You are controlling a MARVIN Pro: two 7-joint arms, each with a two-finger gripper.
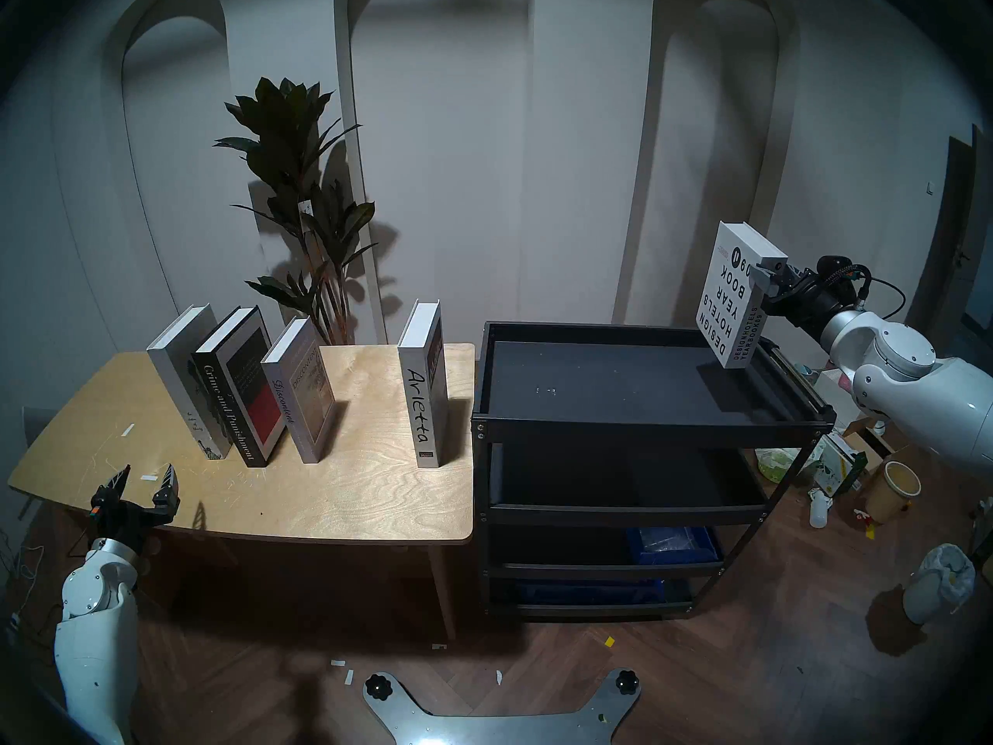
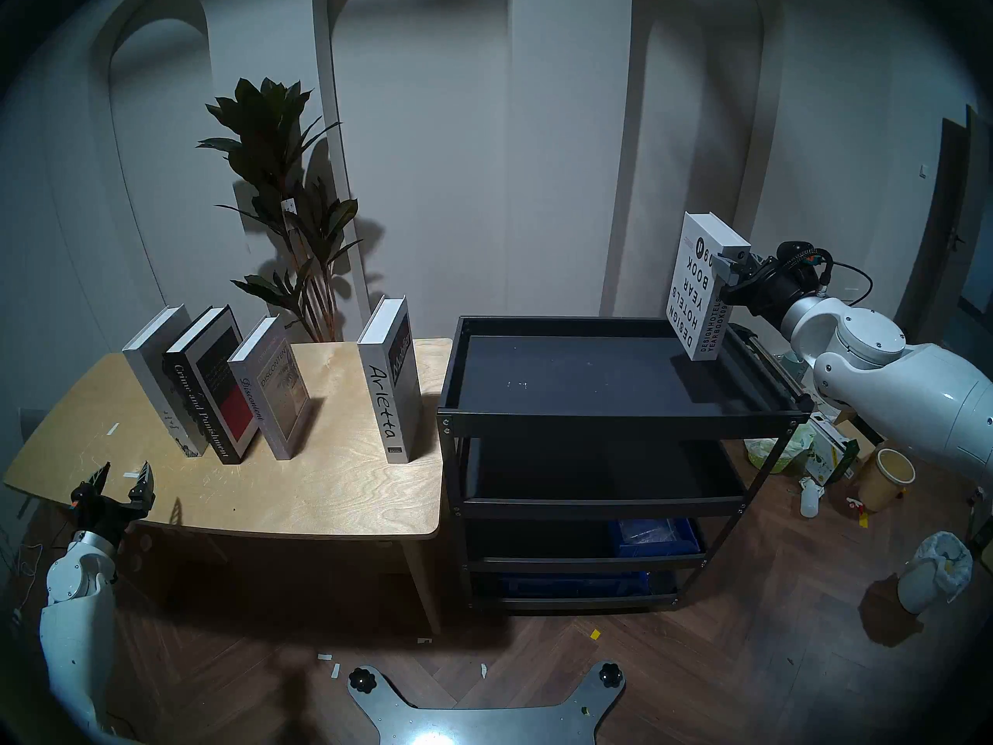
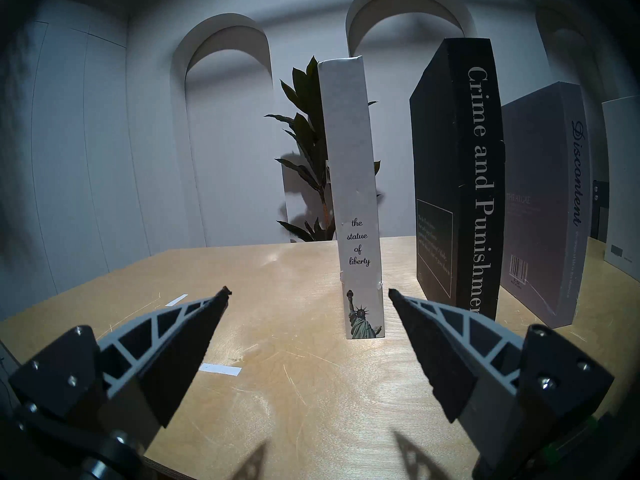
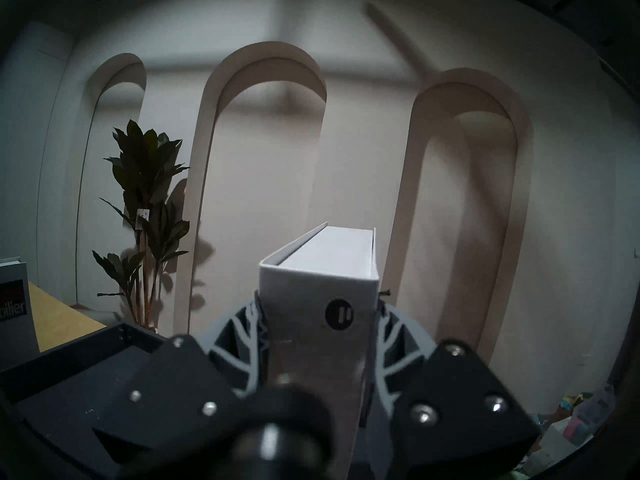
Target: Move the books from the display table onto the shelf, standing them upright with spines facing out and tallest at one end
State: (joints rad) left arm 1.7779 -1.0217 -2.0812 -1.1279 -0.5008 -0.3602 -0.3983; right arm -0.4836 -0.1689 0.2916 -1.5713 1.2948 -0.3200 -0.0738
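From the head views, our right tool (image 1: 769,276) is clamped on the white Design Hotels Yearbook (image 1: 733,297), upright above the shelf's (image 1: 645,427) right end. Four books (image 1: 301,389) stand on the counter (image 1: 349,491). On the left wrist view, our left tool (image 3: 308,295) gapes wide, just short of the Statue of Liberty book (image 3: 353,198). The right wrist view shows fingers (image 4: 388,334) pinching the yearbook's spine.

Four books stand upright on the plywood display table (image 1: 349,491), spines forward: pale grey Statue of Liberty (image 1: 185,384), black-and-red Crime and Punishment (image 1: 236,389), grey Discontent (image 1: 301,394), white Arietta (image 1: 422,400) apart. White Design Hotels Yearbook (image 1: 733,297) hangs tilted above the bare top tray of the black shelf (image 1: 645,429).
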